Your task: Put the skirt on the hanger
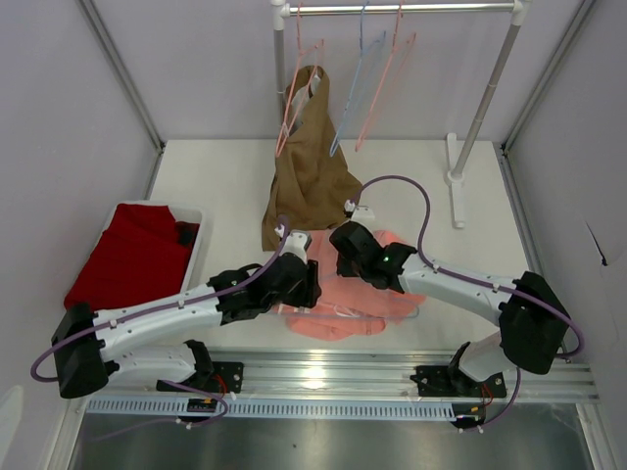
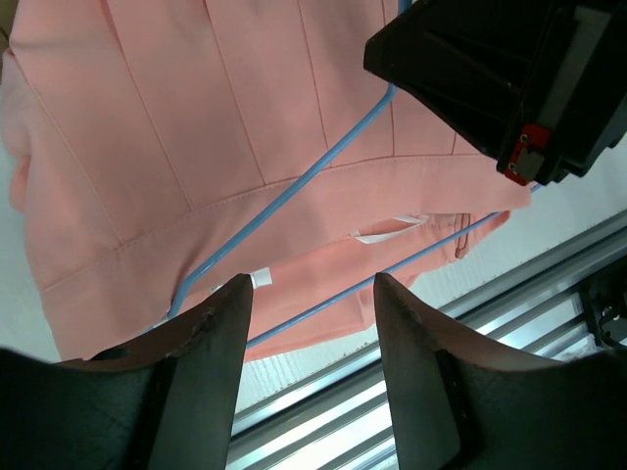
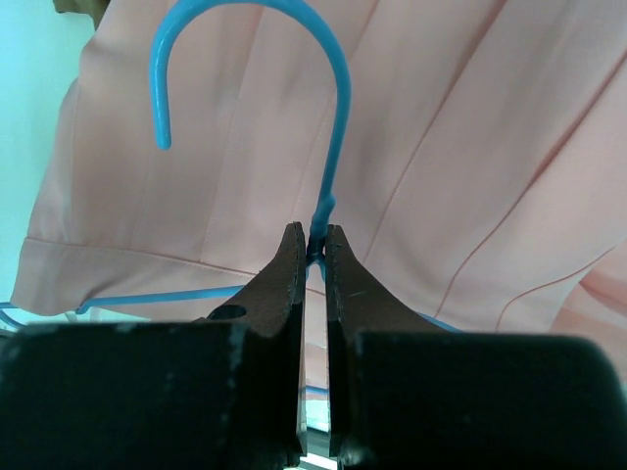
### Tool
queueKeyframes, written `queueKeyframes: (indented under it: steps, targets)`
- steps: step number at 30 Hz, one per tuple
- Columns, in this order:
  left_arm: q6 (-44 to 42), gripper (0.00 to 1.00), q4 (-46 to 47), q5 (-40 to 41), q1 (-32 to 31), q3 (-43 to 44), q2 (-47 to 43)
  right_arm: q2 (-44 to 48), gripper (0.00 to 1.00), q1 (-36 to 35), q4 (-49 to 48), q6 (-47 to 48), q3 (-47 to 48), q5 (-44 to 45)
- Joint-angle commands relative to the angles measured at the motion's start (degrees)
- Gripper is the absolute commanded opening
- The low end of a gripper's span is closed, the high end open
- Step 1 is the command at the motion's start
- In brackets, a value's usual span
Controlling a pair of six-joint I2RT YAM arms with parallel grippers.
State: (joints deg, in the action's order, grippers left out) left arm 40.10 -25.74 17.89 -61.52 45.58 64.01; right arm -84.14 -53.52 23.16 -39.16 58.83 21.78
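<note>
The salmon-pink skirt [image 1: 364,296] lies flat on the table near the front edge. It also shows in the left wrist view [image 2: 196,117] and the right wrist view [image 3: 470,147]. The pale-blue hanger [image 3: 338,88] is held over the skirt, its wire crossing the waistband [image 2: 294,186]. It is hard to make out in the top view. My right gripper [image 3: 314,237] is shut on the hanger's neck just below the hook, over the skirt's far part [image 1: 340,243]. My left gripper [image 2: 312,284] is open and empty, just above the skirt's waistband edge and the hanger's lower bar [image 1: 312,284].
A brown garment [image 1: 309,176] hangs from the rack's rail [image 1: 402,8], beside pink hangers [image 1: 387,78] and a bluish one. The rack's post [image 1: 480,108] stands at back right. A white bin [image 1: 199,235] with a dark red cloth [image 1: 132,255] is at left. A metal rail [image 1: 323,372] runs along the front edge.
</note>
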Motion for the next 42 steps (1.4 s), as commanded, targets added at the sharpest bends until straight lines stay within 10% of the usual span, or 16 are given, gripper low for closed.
queueKeyframes:
  steps: [1, 6, 11, 19, 42]
  targets:
    - [1.65, 0.59, 1.31, 3.46, -0.45, 1.97, 0.07, -1.03, 0.0, -0.8, -4.16, -2.24, 2.0, 1.95]
    - [3.58, 0.6, 0.07, 6.37, -0.45, 1.88, -1.51, -2.61, 0.14, -1.06, -7.77, -3.03, 0.06, -0.24]
    - [3.06, 0.63, -0.28, 6.81, -0.45, 2.23, -1.43, -1.56, 0.56, -1.06, -8.66, -3.29, -0.38, -1.13]
    - [2.27, 0.65, 2.35, 5.4, -0.45, 3.02, 0.68, 4.15, 0.78, 0.95, -4.62, -4.44, -1.43, -0.86]
    - [-1.07, 0.65, 6.75, 4.96, -0.36, 20.77, 28.97, 29.64, 0.78, 14.58, 8.04, -3.21, -13.65, -3.67]
